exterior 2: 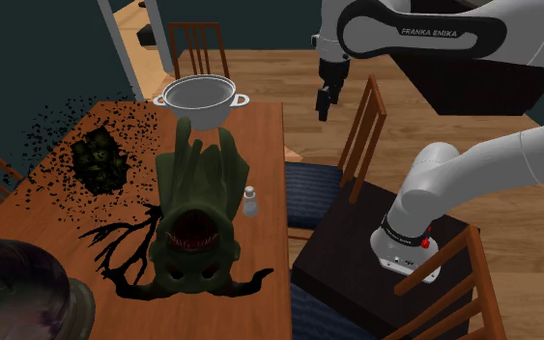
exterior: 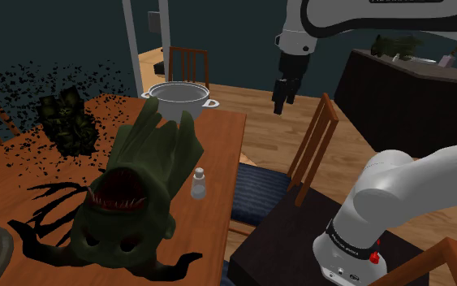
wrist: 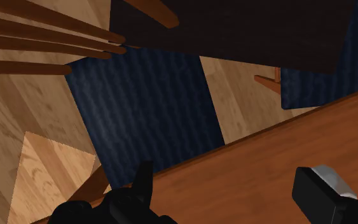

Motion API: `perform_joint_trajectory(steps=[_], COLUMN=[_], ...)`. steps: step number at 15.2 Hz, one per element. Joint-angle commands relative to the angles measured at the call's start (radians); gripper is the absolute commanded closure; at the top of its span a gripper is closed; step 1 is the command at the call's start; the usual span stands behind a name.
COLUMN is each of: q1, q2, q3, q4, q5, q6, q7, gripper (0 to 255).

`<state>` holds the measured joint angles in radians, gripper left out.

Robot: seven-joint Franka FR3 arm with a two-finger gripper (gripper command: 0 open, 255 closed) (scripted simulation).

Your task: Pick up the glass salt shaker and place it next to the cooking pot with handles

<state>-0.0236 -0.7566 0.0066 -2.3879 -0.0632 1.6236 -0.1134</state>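
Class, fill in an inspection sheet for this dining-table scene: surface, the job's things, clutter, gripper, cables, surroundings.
Surface: wooden table, with black specks scattered over its far part.
Job's things: clear salt shaker upright near the table's edge, beside the monster figure; grey two-handled pot at the far end, well apart from the shaker.
Clutter: green fanged monster figure; dark leafy clump.
Gripper: gripper open, empty, raised high near the table's edge by the chair.
Cables: nothing seen.
Surroundings: chair with blue cushion; wooden floor; dark cabinet.
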Motion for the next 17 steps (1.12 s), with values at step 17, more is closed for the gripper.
perform_joint_trajectory(steps=[17], q1=[0.155], q2=[0.169], q3=[0.153], q4=[-0.284], q5=[0.238], q6=[0.628], q7=[0.147], gripper=[0])
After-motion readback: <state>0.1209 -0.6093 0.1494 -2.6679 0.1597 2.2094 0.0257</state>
